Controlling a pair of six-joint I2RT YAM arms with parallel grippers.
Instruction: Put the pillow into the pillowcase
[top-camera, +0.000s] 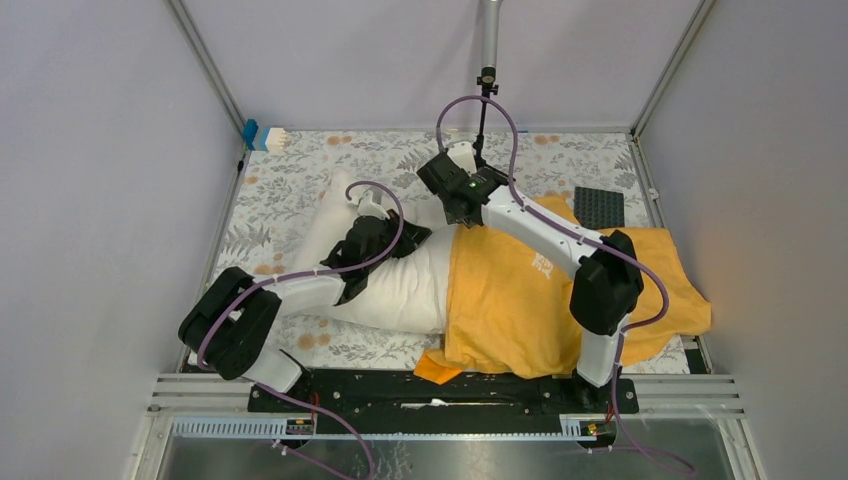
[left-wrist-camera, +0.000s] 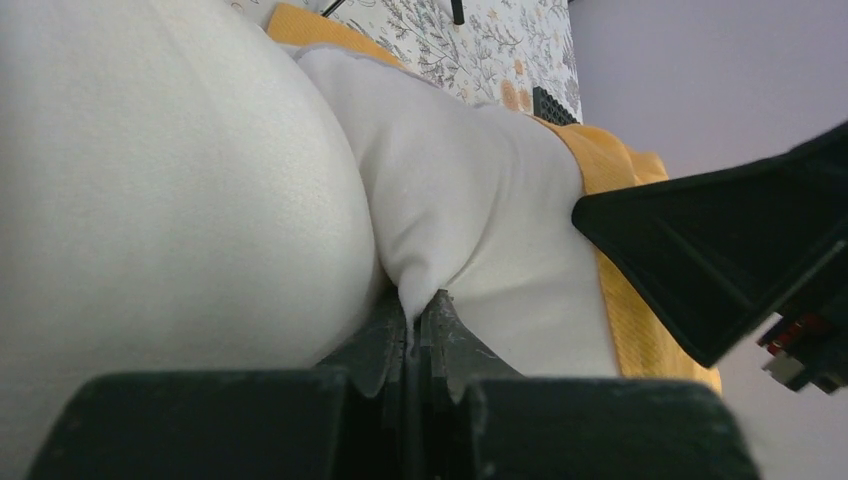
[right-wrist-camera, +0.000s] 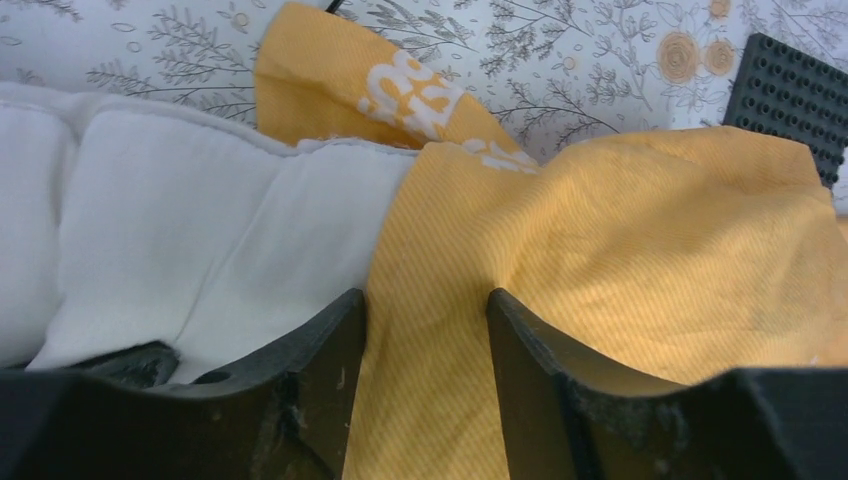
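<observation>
The white pillow (top-camera: 400, 290) lies across the middle of the table, its right end inside the orange-yellow pillowcase (top-camera: 520, 300), whose mouth edge runs over it. My left gripper (top-camera: 378, 238) rests on the pillow's bare left part. In the left wrist view the left gripper (left-wrist-camera: 420, 305) is shut on a pinched fold of the pillow (left-wrist-camera: 180, 180), with the pillowcase (left-wrist-camera: 640, 310) to the right. My right gripper (top-camera: 462, 212) sits at the mouth's far edge. Seen from the right wrist, the right gripper (right-wrist-camera: 425, 295) has its jaws apart, straddling a ridge of pillowcase (right-wrist-camera: 620, 250) beside the pillow (right-wrist-camera: 200, 220).
The table is covered by a floral cloth (top-camera: 300, 170). A black studded plate (top-camera: 599, 207) (right-wrist-camera: 795, 95) lies at the back right, just beyond the pillowcase. A small blue and white object (top-camera: 265, 137) sits in the back left corner. Grey walls close in both sides.
</observation>
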